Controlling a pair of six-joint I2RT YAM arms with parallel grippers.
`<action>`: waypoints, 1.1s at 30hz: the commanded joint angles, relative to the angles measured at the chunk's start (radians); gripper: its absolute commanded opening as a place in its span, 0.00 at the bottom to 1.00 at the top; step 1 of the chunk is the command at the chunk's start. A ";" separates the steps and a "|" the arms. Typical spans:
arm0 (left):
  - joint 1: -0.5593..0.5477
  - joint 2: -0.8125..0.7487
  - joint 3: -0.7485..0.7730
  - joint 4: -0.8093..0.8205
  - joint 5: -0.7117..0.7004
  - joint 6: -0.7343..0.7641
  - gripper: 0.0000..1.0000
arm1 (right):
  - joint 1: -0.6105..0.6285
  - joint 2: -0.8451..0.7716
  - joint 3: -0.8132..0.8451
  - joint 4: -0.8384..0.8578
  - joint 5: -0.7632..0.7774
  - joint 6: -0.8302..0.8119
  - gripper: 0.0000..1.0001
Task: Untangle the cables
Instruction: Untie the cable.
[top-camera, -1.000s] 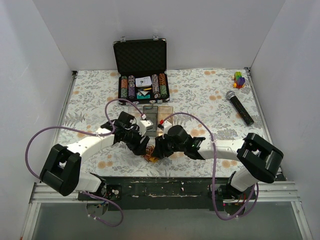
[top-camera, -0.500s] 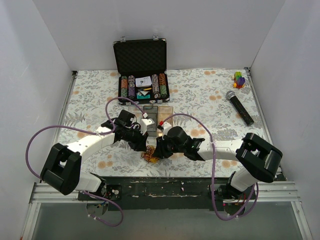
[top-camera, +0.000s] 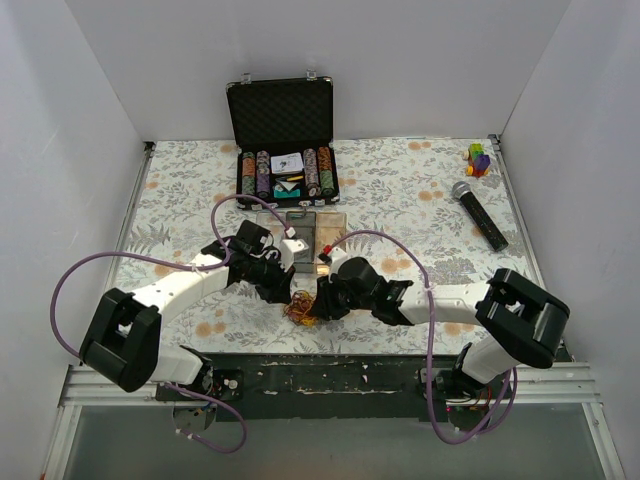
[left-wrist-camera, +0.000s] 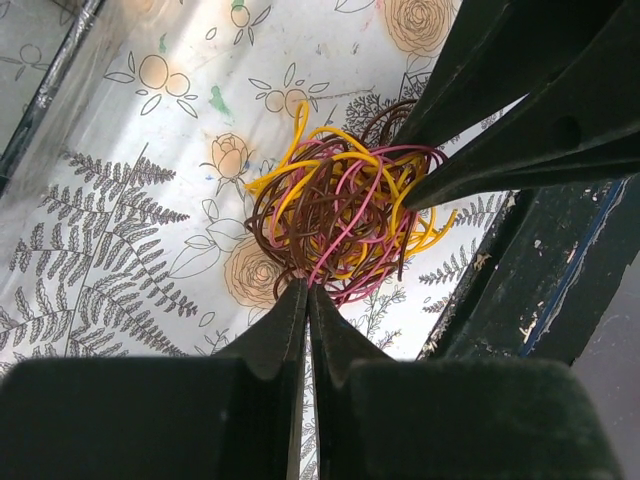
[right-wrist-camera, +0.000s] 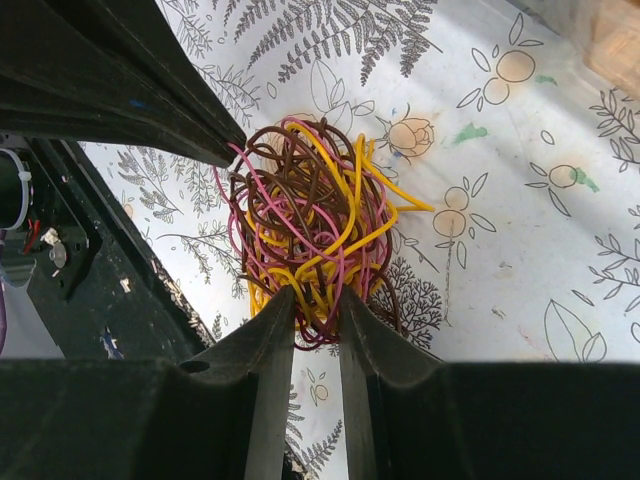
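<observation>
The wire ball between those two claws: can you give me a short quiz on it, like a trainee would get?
1. True or false: the cables lie stretched out straight, side by side.
2. Which colours are in the clump? A) pink, yellow, brown B) blue, green, white C) black only
3. Which is closed on the clump: the left gripper, the right gripper, or both?
Key: 1 false, they form one tangled ball. 2 A. 3 both, from roughly opposite sides.
</observation>
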 joint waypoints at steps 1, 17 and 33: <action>0.004 -0.038 0.064 -0.019 -0.022 0.000 0.00 | 0.002 -0.026 -0.026 -0.015 0.040 0.004 0.30; 0.005 -0.208 0.469 -0.441 -0.100 -0.006 0.00 | 0.008 -0.041 -0.075 -0.091 0.176 0.022 0.19; -0.010 -0.155 0.775 -0.517 -0.086 -0.084 0.00 | 0.013 -0.347 -0.112 -0.318 0.328 -0.027 0.19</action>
